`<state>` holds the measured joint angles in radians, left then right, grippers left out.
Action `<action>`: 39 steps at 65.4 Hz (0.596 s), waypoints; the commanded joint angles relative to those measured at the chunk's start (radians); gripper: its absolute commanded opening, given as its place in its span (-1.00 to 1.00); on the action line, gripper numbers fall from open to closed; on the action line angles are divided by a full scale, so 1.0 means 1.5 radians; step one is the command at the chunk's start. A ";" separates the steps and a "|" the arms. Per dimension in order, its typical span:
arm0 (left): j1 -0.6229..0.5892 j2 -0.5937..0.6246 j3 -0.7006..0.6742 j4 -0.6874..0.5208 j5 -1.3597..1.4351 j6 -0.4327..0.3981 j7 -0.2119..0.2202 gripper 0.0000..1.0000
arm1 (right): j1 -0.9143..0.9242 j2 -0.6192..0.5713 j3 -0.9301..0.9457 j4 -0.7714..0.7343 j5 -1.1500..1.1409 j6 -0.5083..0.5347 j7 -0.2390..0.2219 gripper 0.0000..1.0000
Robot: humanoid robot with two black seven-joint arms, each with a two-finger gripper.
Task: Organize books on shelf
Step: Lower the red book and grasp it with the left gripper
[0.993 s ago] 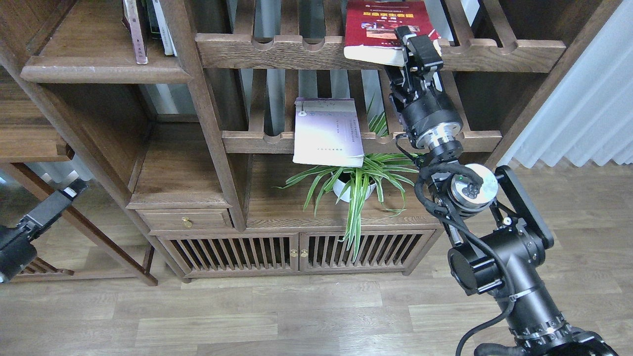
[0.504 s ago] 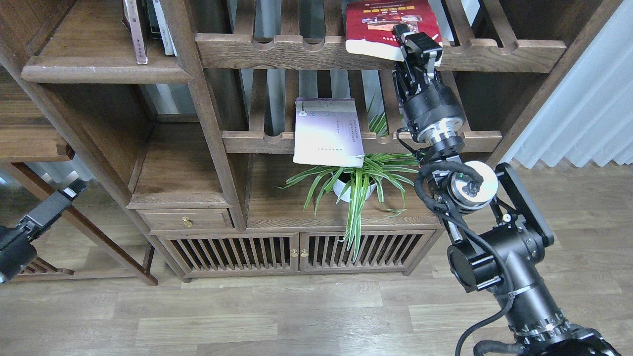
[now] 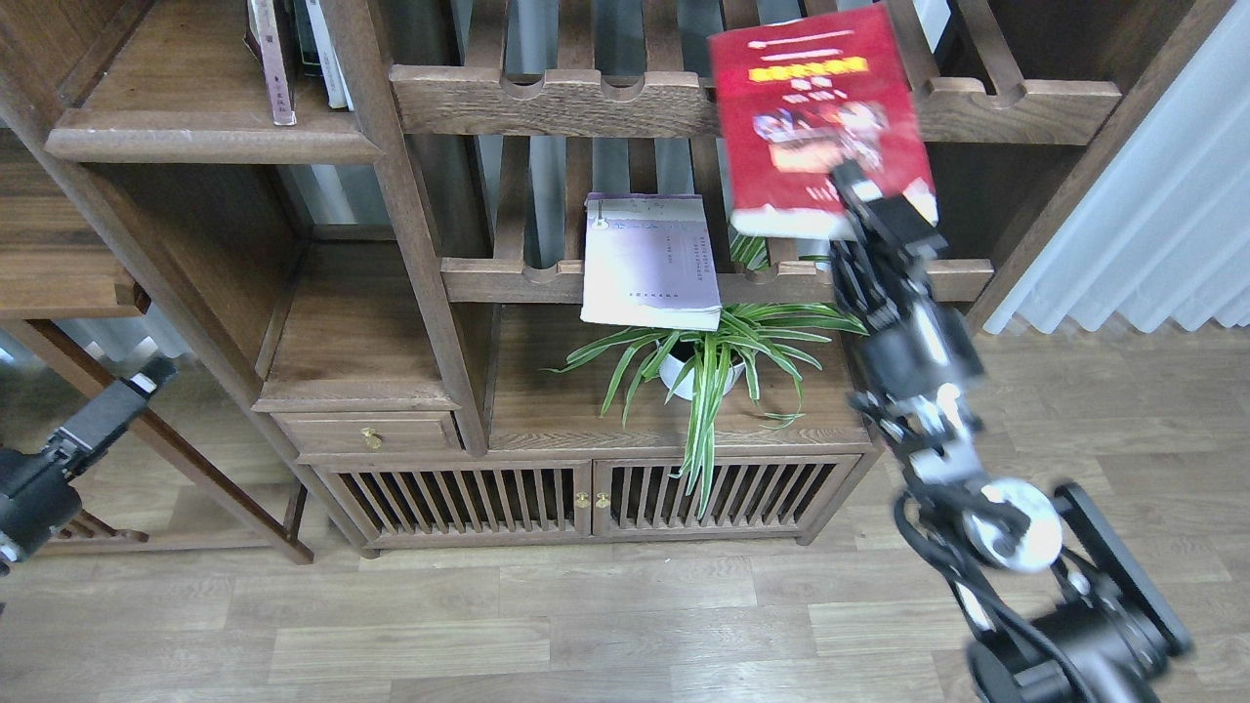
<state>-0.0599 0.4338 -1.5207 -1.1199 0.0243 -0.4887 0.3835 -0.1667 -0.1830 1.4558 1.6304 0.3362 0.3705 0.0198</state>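
My right gripper (image 3: 874, 210) is shut on the lower right corner of the red book (image 3: 815, 122) with the yellow title band and photos. It holds the book in the air, off the upper slatted rack (image 3: 586, 98) and in front of it. The white book with the lavender top (image 3: 647, 262) lies on the lower slatted rack (image 3: 508, 280), its lower end hanging over the front rail. The solid board shelf (image 3: 210, 137) at upper left carries several upright books (image 3: 293, 54). My left gripper (image 3: 146, 381) is low at the left edge, away from the books.
A spider plant in a white pot (image 3: 698, 366) stands on the cabinet top under the white book. A drawer (image 3: 366, 434) and slatted doors (image 3: 586, 498) are below. A white curtain (image 3: 1152, 215) hangs at right. Wooden floor lies in front.
The red book lay on the upper rack with my right gripper at its corner; now it has been pulled off toward me. My right arm has drawn back.
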 commanded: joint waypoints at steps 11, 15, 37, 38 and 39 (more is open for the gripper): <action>0.000 -0.043 0.025 0.001 -0.002 0.000 0.002 0.99 | -0.134 0.012 0.062 -0.001 0.080 0.073 -0.047 -0.92; 0.001 -0.046 0.031 0.001 -0.002 0.000 0.002 0.99 | -0.155 0.020 0.063 -0.006 0.096 0.079 -0.062 -0.92; 0.028 -0.095 0.176 -0.013 -0.162 0.000 0.006 0.98 | -0.212 0.080 0.006 -0.069 0.100 0.079 -0.154 -0.89; 0.028 -0.096 0.181 -0.013 -0.172 0.000 0.006 0.98 | -0.212 0.081 0.003 -0.072 0.100 0.079 -0.155 -0.89; 0.028 -0.097 0.191 -0.013 -0.188 0.000 0.007 0.98 | -0.211 0.081 -0.001 -0.079 0.100 0.079 -0.156 -0.89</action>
<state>-0.0237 0.3065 -1.3510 -1.1352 -0.0912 -0.4887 0.3918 -0.4793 -0.0779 1.5065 1.5645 0.4870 0.4890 -0.1827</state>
